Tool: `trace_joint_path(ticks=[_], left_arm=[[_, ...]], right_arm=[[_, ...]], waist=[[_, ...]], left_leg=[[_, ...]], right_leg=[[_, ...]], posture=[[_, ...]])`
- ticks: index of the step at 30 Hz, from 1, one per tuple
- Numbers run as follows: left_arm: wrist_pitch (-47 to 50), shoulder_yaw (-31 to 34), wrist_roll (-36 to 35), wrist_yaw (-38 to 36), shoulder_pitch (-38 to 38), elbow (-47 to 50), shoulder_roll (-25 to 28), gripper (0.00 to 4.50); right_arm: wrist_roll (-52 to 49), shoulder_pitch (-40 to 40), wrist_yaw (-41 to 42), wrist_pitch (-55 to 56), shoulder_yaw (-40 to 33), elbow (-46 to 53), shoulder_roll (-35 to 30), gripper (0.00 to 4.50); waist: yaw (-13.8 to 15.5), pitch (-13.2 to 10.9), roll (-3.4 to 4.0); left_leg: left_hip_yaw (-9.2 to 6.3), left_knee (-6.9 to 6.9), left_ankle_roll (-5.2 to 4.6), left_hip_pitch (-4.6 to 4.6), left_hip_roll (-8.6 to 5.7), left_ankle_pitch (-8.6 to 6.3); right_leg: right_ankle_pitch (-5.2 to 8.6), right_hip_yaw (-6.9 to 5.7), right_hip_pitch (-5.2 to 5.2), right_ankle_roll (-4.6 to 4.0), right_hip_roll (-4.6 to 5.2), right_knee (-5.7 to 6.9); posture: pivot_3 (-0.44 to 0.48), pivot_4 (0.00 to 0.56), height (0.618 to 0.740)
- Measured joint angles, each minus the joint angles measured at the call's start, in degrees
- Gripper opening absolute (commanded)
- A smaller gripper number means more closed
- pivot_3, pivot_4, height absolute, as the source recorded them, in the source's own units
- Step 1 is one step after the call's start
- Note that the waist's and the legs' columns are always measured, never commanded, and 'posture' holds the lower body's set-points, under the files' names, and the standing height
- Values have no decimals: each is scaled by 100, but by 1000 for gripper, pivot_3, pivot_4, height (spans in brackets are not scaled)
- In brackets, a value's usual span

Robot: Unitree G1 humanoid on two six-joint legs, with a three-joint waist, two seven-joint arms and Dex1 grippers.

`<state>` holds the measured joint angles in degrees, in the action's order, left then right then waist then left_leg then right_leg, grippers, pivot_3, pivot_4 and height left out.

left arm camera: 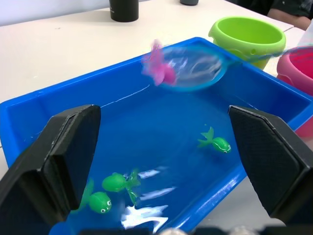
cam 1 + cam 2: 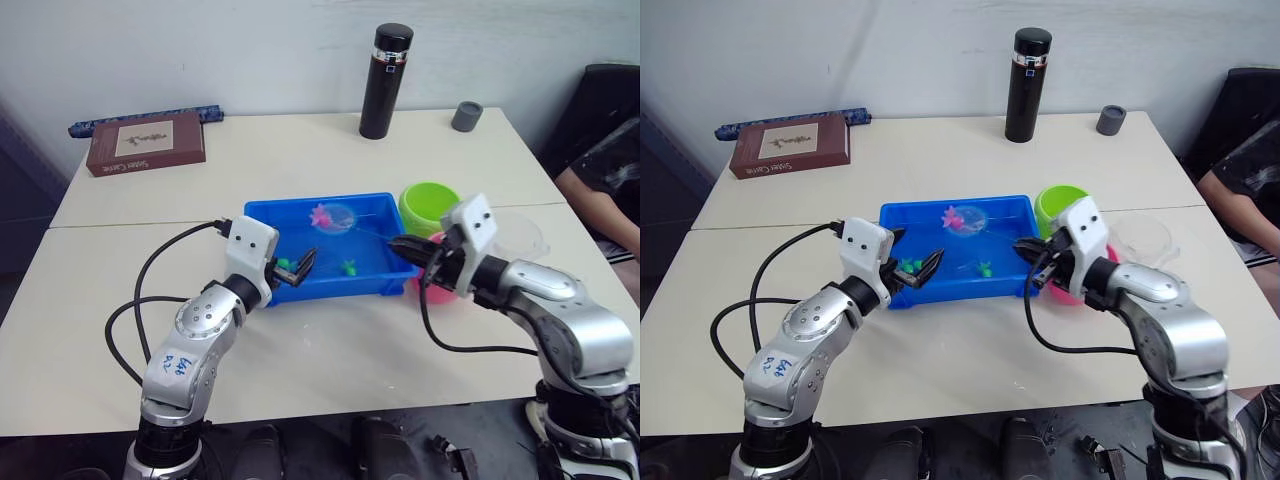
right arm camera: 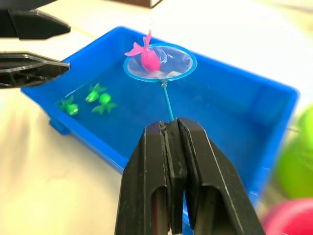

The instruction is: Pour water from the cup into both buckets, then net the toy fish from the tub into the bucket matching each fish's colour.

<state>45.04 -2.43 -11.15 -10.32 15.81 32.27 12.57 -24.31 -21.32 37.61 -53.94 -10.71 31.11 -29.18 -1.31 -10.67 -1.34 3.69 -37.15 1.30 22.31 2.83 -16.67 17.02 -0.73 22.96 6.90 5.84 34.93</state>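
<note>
The blue tub [image 2: 340,288] sits mid-table with water and three green toy fish [image 1: 215,143] in it. My right gripper [image 2: 405,248] is shut on the thin handle of the net [image 3: 160,62]. The hoop is held over the tub's far side, and a pink fish [image 3: 146,56] lies in it. My left gripper [image 2: 295,268] is open at the tub's near left corner, with nothing between its fingers [image 1: 63,161]. The green bucket [image 2: 430,205] stands just right of the tub. The pink bucket [image 1: 298,68] is in front of it, partly hidden by my right gripper. The clear cup [image 2: 520,235] stands right of the buckets.
A tall black flask [image 2: 385,80] and a small grey cup [image 2: 466,116] stand at the back of the table. A brown book [image 2: 145,142] lies at the back left. A person [image 2: 600,180] sits at the table's right edge.
</note>
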Motion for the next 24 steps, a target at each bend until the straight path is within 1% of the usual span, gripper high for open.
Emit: trace_joint_path(ticks=[8,14,16,21,24], left_arm=[[-221,-75,-2,-268,210,-361,8,4484],[-384,-131,-2,-493,417,-649,15,4484],[-453,-180,-24,-642,501,-804,14,4484],[-559,-243,-126,-920,604,-940,42,4484],[-626,-274,-166,-1015,685,-1072,44,4484]], right_arm=[[-438,504,-457,-178,-823,610,-135,0],[-739,1196,-719,-298,-1527,1184,-251,0],[-807,1651,-806,-298,-1892,1459,-304,0],[-825,2286,-986,-113,-2211,1696,-306,0],[-672,2715,-1075,208,-2310,1722,-305,0]], waist=[[20,0,0],[120,0,0],[141,0,0],[142,0,0],[133,0,0]], left_leg=[[0,1,-2,2,0,-1],[-2,1,-2,3,0,-1],[-3,0,-2,3,-1,-1],[-3,-2,-3,4,-1,-1],[-4,-1,-4,2,-1,0]], right_leg=[[1,0,0,-1,-3,-5],[1,0,0,-1,-8,-8],[1,0,-2,-1,-8,-10],[1,1,-4,-1,-10,-13],[1,1,-5,0,-13,-13]], posture=[[0,150,740],[0,150,740],[0,150,740],[0,150,740],[0,150,740]])
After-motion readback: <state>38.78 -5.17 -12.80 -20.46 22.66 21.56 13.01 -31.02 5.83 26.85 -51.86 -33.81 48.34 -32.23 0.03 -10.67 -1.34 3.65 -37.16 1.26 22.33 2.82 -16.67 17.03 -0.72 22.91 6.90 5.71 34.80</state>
